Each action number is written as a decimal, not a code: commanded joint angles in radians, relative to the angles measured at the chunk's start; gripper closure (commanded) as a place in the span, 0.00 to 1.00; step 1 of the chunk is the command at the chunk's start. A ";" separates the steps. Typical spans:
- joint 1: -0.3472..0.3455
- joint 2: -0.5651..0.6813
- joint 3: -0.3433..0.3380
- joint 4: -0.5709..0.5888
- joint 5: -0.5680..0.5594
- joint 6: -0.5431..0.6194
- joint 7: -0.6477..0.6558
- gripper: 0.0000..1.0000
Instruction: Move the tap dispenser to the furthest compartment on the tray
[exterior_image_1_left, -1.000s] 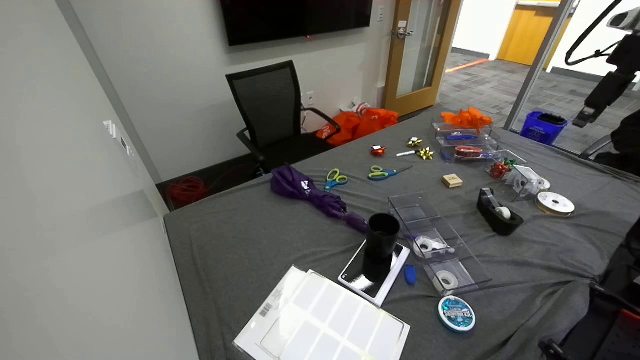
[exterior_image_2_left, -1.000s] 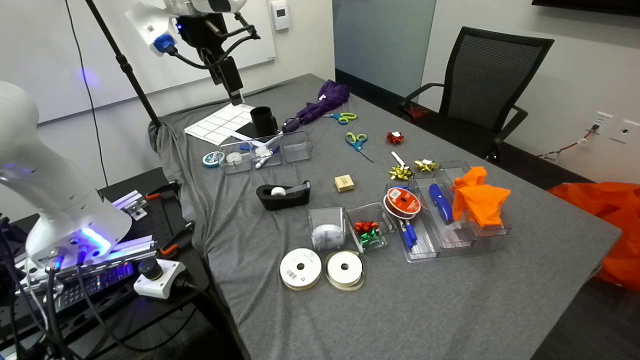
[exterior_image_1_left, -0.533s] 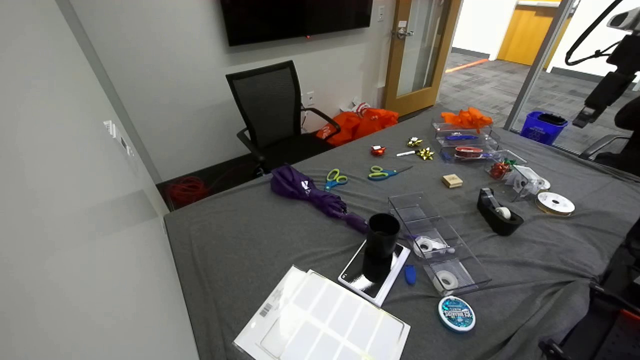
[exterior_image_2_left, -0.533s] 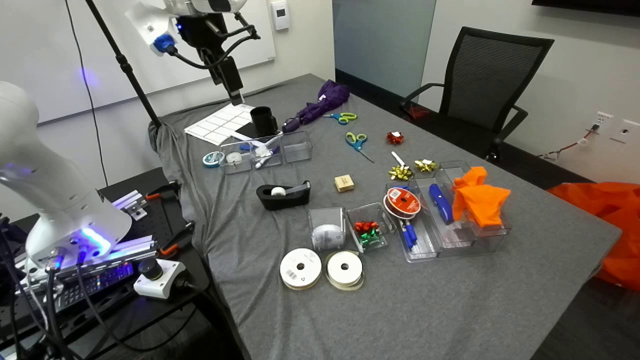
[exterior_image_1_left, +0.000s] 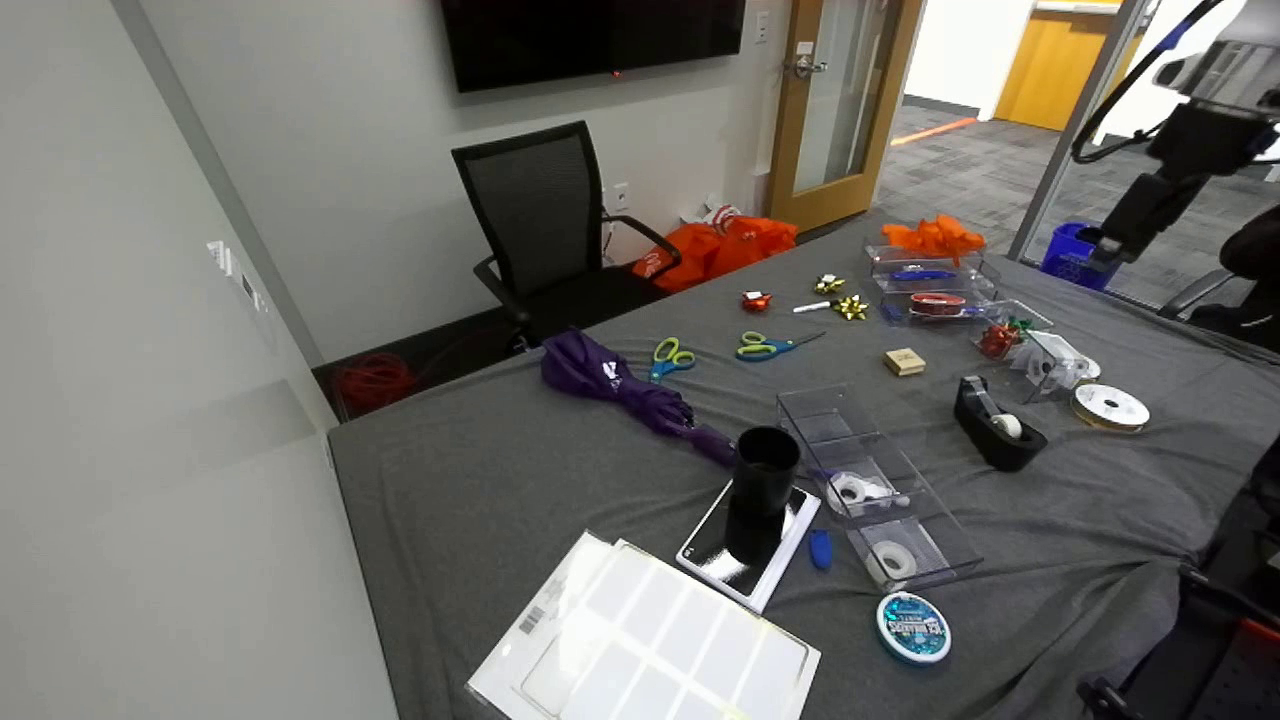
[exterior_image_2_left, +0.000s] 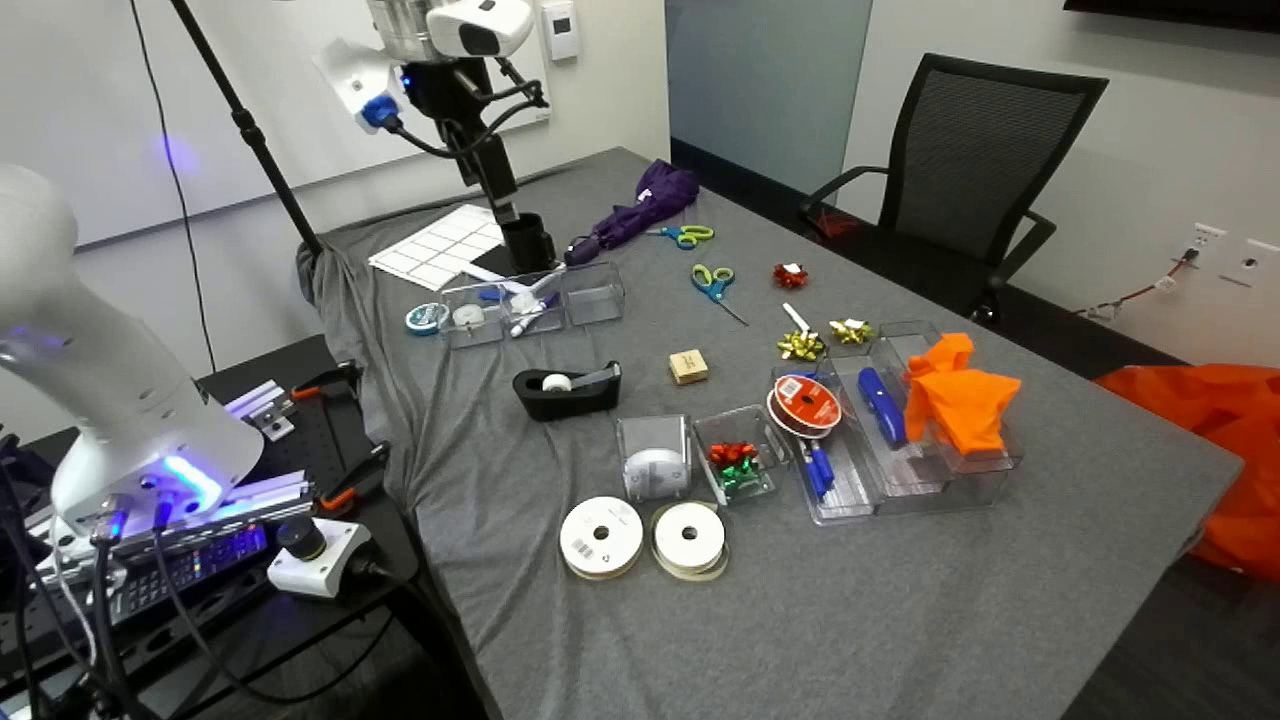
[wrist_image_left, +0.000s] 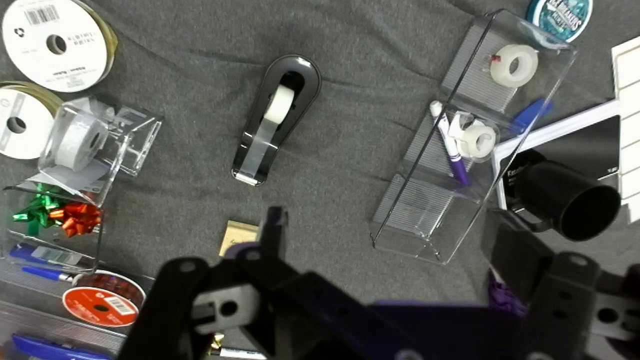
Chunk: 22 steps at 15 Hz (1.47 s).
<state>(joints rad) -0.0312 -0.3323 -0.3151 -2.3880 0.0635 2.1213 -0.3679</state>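
Tool (wrist_image_left: 391, 232) aloft, slanted, spread wide

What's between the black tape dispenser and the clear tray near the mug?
The wrist view shows only grey cloth between the tape dispenser and tray.

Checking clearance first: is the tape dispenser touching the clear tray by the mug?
Apart: the wrist view shows grey cloth between tape dispenser and tray.
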 joint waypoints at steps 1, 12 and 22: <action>0.010 0.131 0.060 0.039 0.082 0.068 0.020 0.00; 0.010 0.311 0.188 0.076 0.263 0.115 -0.028 0.00; 0.047 0.429 0.267 0.098 0.177 0.249 0.132 0.00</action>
<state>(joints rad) 0.0082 0.0220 -0.0949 -2.3041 0.2711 2.3004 -0.2968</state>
